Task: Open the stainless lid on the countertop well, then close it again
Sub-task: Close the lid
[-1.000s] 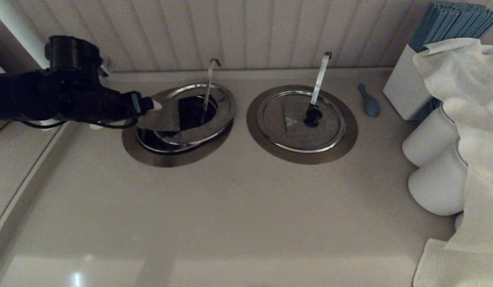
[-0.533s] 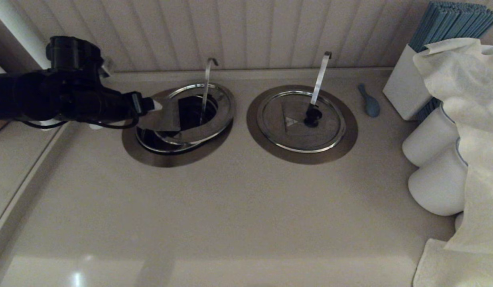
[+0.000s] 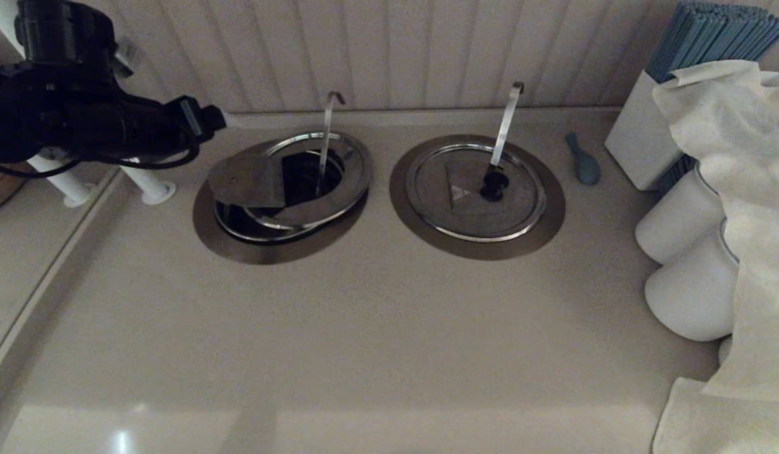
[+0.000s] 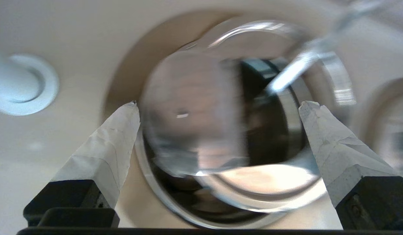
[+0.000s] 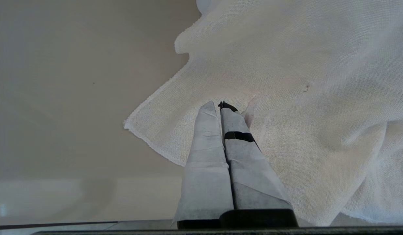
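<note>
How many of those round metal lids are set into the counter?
2. The stainless lid on the left is tilted, leaving the countertop well partly open. The twin lid on the right lies flat and closed. None appear hidden.

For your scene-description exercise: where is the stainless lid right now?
In the head view, the stainless lid sits tilted and askew in the left countertop well, beside the closed twin lid, with the left gripper above-left of it.

Black arm [image 3: 80, 126] (pale taped fingertips [image 4: 113, 137])

front counter [image 3: 364, 353]: bare | right edge: cloth [image 3: 742, 189], white jars [image 3: 686, 221] | well [image 3: 282, 189]: hooked rod [image 3: 326, 135] upright
</note>
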You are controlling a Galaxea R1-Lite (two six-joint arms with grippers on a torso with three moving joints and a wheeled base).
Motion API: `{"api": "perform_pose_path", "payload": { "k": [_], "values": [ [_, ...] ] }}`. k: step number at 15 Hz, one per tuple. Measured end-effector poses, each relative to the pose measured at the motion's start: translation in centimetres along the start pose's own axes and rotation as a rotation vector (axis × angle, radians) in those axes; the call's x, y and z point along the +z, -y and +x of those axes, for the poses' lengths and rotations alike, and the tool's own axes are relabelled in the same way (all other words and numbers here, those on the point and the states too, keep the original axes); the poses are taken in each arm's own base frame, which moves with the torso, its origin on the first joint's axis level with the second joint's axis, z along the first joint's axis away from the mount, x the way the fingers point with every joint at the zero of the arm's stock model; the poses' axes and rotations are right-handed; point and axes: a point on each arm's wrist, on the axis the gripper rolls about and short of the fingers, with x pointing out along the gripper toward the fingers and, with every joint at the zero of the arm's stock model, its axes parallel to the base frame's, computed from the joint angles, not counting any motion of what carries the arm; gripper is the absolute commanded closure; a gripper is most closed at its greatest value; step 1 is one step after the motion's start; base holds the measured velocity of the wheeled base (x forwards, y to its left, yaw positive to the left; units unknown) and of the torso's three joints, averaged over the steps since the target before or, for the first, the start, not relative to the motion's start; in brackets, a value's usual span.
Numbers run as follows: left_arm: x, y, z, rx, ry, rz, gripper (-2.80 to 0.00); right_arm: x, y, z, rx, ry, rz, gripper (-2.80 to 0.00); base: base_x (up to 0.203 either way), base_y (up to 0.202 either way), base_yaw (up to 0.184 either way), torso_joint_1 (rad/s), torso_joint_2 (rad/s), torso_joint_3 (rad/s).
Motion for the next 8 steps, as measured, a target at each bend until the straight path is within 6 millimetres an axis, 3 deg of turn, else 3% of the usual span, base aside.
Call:
{"api": "perform_pose_path", "payload": {
  "k": [3, 8],
  "values": [
    [-0.6, 2.1, -0.2, -0.076, -0.021, -0.039, -2.8, 0.0, 0.0, 0.0, 0.0, 0.0, 0.0, 0.0, 0.0, 0.0, 0.0, 0.0, 0.0, 0.0],
    [-4.6, 6.1, 3.1, -0.186, -0.117, -0.062, -2.8, 0.0, 0.0, 0.0, 0.0, 0.0, 0.0, 0.0, 0.0, 0.0, 0.0, 0.0, 0.0, 0.0]
  ]
}}
